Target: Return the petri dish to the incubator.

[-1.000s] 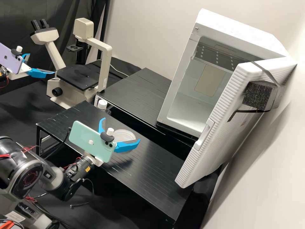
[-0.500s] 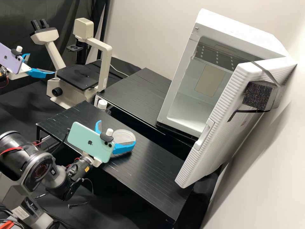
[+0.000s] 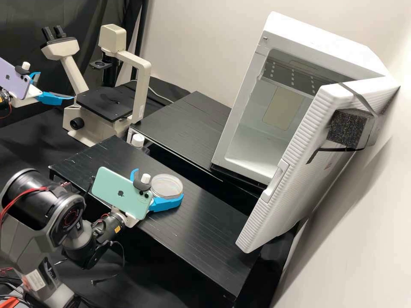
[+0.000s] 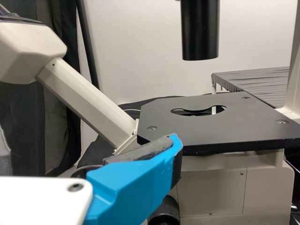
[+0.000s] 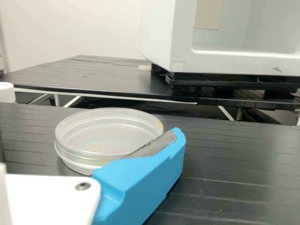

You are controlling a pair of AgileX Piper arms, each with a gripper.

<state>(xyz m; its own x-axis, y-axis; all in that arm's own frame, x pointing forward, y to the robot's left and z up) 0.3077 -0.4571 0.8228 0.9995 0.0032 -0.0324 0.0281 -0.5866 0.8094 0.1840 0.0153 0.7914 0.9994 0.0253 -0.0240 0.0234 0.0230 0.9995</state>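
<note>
On the black bench, the clear round petri dish (image 3: 166,186) lies flat; in the high view my right gripper (image 3: 158,183) is low at its near side. The fingers stand apart, one beside the dish's near right edge, the other off to its left with a gap. In the right wrist view, one blue finger of the right gripper (image 5: 140,183) overlaps the rim of the petri dish (image 5: 105,136). The incubator (image 3: 265,149) stands open at the right. My left gripper (image 3: 56,86) is open and holds nothing, left of the microscope; in the left wrist view a finger of the left gripper (image 4: 131,185) shows before the stage.
The microscope (image 3: 105,102) stands at the back left. A white-capped bottle (image 3: 138,140) is between the two black platforms. The swung-out incubator door (image 3: 295,171) leans out over the front platform's right end (image 3: 205,231).
My right gripper has moved down slightly, and its arm has changed posture. More of the dish shows. The left gripper and the dish have not visibly moved.
</note>
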